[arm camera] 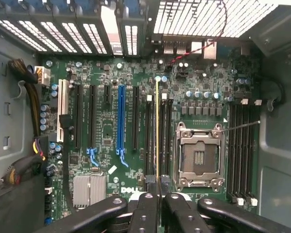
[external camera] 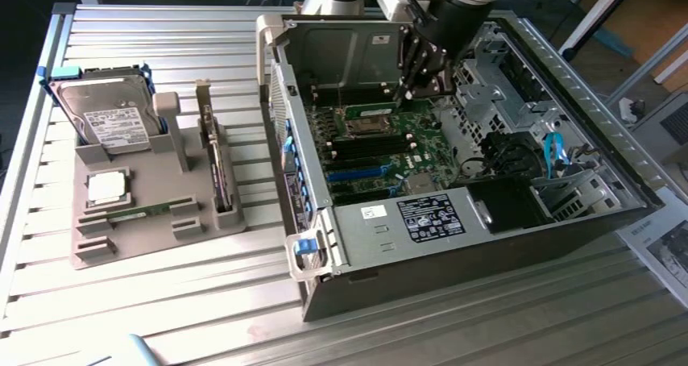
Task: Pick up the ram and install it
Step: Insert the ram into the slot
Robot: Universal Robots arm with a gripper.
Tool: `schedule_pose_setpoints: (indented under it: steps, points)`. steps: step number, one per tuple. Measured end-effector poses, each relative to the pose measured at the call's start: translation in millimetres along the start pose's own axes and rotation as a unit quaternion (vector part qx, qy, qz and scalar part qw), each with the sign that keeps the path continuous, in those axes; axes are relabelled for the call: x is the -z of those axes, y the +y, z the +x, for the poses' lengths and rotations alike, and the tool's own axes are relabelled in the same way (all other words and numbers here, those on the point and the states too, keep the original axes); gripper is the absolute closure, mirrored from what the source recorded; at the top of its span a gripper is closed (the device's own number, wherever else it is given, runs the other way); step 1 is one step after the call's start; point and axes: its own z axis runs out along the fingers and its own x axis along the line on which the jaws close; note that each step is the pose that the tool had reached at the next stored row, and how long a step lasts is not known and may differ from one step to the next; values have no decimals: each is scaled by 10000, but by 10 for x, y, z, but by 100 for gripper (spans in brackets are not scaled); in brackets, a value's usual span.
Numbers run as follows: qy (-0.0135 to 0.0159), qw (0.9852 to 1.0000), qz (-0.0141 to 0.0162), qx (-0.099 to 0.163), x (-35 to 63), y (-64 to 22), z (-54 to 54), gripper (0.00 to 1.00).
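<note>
Up close, black gripper [arm camera: 159, 194], squeezed onto the ram [arm camera: 157, 131]. Thin stick, seen from its edge, standing straight out from the gripper, over the long black slots [arm camera: 149, 136] of the green board [arm camera: 106, 131]. Cannot tell if touching a slot. Just beside the gripper, a square silver socket [arm camera: 199, 155], open. Another row of slots [arm camera: 240, 145] past the socket. All around the gripper, the big open computer box [external camera: 376, 245]. Well apart from the gripper, outside the box, a grey holder [external camera: 161, 190] on the ribbed metal surface [external camera: 140, 301], with another ram stick [external camera: 140, 213], a square chip [external camera: 108, 187] and a hard drive [external camera: 108, 120].
</note>
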Motion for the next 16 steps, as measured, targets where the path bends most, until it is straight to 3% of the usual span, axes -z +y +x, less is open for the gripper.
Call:
schedule_pose_setpoints:
  steps: [7, 16]
  points:
    - [-2, 10000, 1, -2, -24, -9, 0, 88]
    - [-2, 10000, 3, -64, -208, -44, 10, 88]
